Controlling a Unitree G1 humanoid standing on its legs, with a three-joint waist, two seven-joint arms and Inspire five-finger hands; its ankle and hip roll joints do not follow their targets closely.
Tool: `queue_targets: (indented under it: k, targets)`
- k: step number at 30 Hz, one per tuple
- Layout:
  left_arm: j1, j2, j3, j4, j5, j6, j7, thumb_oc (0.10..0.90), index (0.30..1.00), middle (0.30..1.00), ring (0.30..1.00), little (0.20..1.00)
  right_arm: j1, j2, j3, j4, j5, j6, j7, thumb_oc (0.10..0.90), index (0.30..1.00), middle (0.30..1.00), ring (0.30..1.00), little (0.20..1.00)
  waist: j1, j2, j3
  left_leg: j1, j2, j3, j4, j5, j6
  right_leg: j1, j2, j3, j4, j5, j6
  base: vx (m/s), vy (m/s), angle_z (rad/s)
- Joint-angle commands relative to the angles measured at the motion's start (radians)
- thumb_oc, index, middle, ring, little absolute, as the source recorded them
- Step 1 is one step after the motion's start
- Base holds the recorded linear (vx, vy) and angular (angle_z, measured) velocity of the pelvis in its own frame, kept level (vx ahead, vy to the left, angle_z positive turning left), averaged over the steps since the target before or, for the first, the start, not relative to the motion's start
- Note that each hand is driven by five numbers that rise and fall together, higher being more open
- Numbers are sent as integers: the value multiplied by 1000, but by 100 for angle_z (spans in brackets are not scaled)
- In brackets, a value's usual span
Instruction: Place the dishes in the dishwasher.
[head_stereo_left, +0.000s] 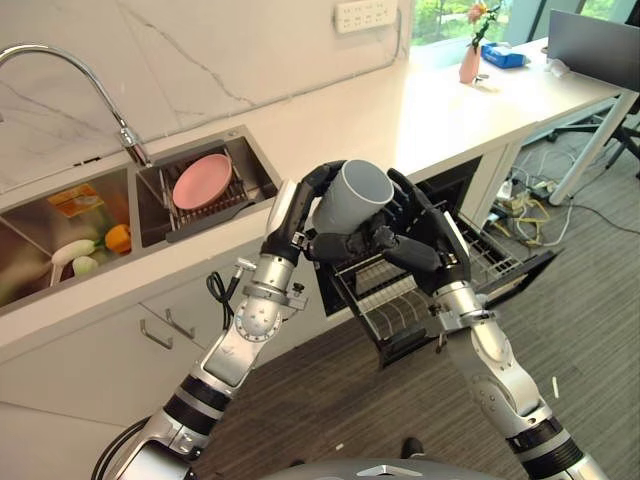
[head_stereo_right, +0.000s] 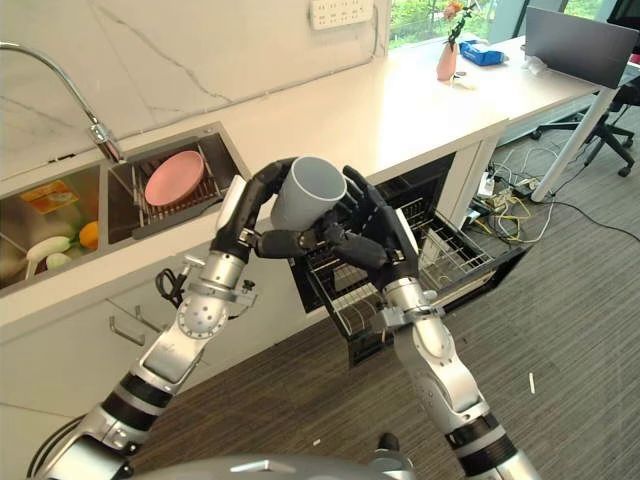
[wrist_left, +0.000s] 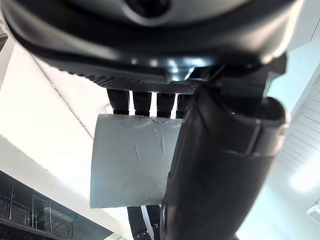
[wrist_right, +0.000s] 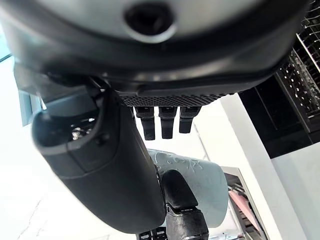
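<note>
Held up between both hands, tilted, mouth toward the counter: grey cup (head_stereo_left: 352, 196). Left hand (head_stereo_left: 297, 213) curled round its side, thumb across the wall; right hand (head_stereo_left: 420, 240) touching from the other side, fingers straight, thumb by the base. Directly below, pulled-out dishwasher rack (head_stereo_left: 400, 295) under the counter edge. Farther left, pink plate (head_stereo_left: 202, 180) on a rack in the sink (head_stereo_left: 150, 205).

Head pair: high, facing down at the counter (head_stereo_left: 420, 110), sink (head_stereo_left: 150, 200) and open dishwasher (head_stereo_left: 440, 270); both share this scene, slightly offset.
Left wrist: very close, along the left hand (wrist_left: 220, 165) to the cup (wrist_left: 130, 160).
Right wrist: very close, past the right hand (wrist_right: 100, 170); shares the cup and dishwasher rack (wrist_right: 305, 65).
</note>
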Motion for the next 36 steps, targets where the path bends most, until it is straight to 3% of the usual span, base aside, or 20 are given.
queue_targets:
  k: [1, 10, 20, 24, 30, 36]
  targets:
    - [-131, 9, -159, 11, 25, -86, -95, 400, 300, 300, 300, 300, -159, 92, 3, -170, 18, -86, 68, 800, 900, 900, 900, 900, 1, -86, -41, 30, 22, 31, 3, 3, -36, 94, -71, 22, 21, -108, 96, 0, 0, 0]
    - [-55, -52, -107, 135, -100, -39, -60, 400, 300, 300, 300, 300, -151, 119, -1, -196, 67, -87, 66, 800, 900, 900, 900, 900, 1, -86, -43, 25, 21, 31, 3, 6, -35, 92, -70, 19, 21, -105, 95, 0, 0, 0]
    - [-33, -61, -121, 157, -119, -37, -72, 400, 300, 300, 300, 300, -152, 153, -14, -176, 137, -104, 49, 800, 900, 900, 900, 900, 3, -81, -44, 24, 21, 27, 3, 5, -35, 91, -73, 16, 23, -103, 94, 0, 0, 0]
    - [-32, -65, -129, 160, -138, -32, -77, 400, 300, 300, 300, 300, -146, 171, 0, -167, 203, -109, 53, 800, 900, 900, 900, 900, 5, -81, -44, 24, 22, 24, 3, 6, -35, 90, -73, 14, 24, -101, 93, 0, 0, 0]
    - [-5, -102, -145, 180, -284, -18, -85, 400, 300, 300, 300, 300, -123, 252, 22, -152, 355, -142, 39, 800, 900, 900, 900, 900, 11, -78, -42, 21, 23, 19, 3, 9, -36, 92, -73, 8, 26, -101, 90, 0, 0, 0]
    - [-2, -100, -149, 173, -299, -18, -96, 400, 300, 300, 300, 300, -107, 255, 32, -141, 376, -135, 48, 800, 900, 900, 900, 900, 15, -78, -44, 22, 22, 15, 3, 10, -37, 93, -71, 5, 26, -103, 89, 0, 0, 0]
